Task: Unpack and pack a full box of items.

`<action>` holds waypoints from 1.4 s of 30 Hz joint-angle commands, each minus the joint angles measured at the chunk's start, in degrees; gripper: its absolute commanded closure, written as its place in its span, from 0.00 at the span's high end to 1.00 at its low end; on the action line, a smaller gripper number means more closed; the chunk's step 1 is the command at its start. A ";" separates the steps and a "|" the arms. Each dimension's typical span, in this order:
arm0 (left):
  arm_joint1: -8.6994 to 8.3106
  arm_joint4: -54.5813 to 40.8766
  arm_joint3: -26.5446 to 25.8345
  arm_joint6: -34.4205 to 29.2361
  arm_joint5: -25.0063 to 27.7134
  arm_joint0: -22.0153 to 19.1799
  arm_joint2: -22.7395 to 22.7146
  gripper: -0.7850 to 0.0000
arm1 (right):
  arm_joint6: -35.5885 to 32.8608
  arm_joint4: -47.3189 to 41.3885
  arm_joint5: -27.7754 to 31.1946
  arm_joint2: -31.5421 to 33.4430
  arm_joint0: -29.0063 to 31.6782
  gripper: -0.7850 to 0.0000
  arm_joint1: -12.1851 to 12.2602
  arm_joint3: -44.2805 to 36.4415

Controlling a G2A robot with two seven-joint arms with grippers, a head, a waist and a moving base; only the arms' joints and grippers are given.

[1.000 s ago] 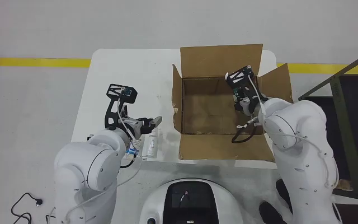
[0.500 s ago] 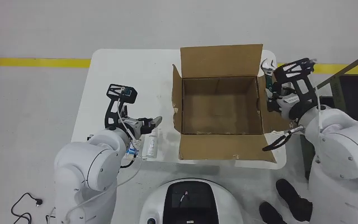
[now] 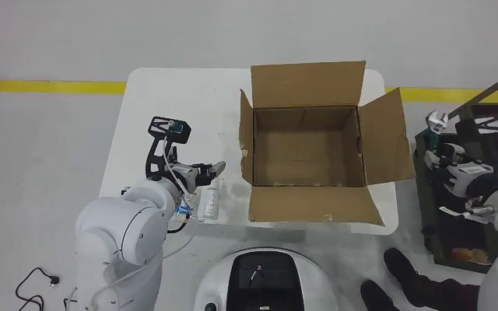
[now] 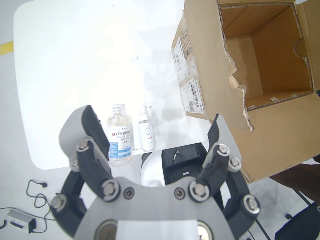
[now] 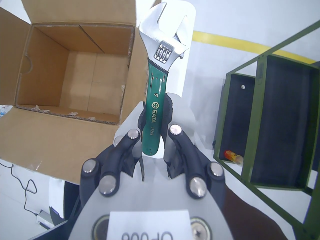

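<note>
The box (image 3: 307, 148) at the table's (image 3: 179, 101) right end looks empty, so unpacking seems nearly done. A clear bottle (image 4: 119, 136) and a spray bottle (image 4: 147, 133) sit at the near edge under the spread left claw (image 4: 152, 118). The right claw (image 5: 155, 116) pinches a wrench (image 5: 160, 76) beyond the right edge, near a green rack (image 5: 253, 126); repacking is not yet begun.

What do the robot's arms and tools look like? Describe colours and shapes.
The left arm has rounded white shells with thin cables at the wrist. The left tool and right tool have grey metal bases, black linkages with silver bolts, and two fingers. The left's pads are black and ribbed. The right's base carries a white label.
</note>
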State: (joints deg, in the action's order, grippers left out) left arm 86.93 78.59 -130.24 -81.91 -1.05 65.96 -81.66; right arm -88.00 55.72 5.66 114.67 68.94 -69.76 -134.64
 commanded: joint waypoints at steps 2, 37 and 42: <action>0.00 0.00 0.00 0.00 0.00 0.00 0.00 1.00 | 0.00 -2.02 0.17 4.61 2.46 0.00 0.56 0.00; 0.00 0.00 0.00 0.00 0.00 0.00 0.00 1.00 | 21.34 2.40 2.86 -2.38 28.20 0.00 1.40 10.95; 0.00 0.00 0.00 0.00 0.00 0.00 0.00 1.00 | 21.38 4.30 2.79 -6.06 25.43 0.00 1.71 14.46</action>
State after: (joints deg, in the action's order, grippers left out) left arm 86.93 78.59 -130.24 -81.91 -1.05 65.96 -81.66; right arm -66.61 59.58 8.54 109.29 94.97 -68.10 -120.80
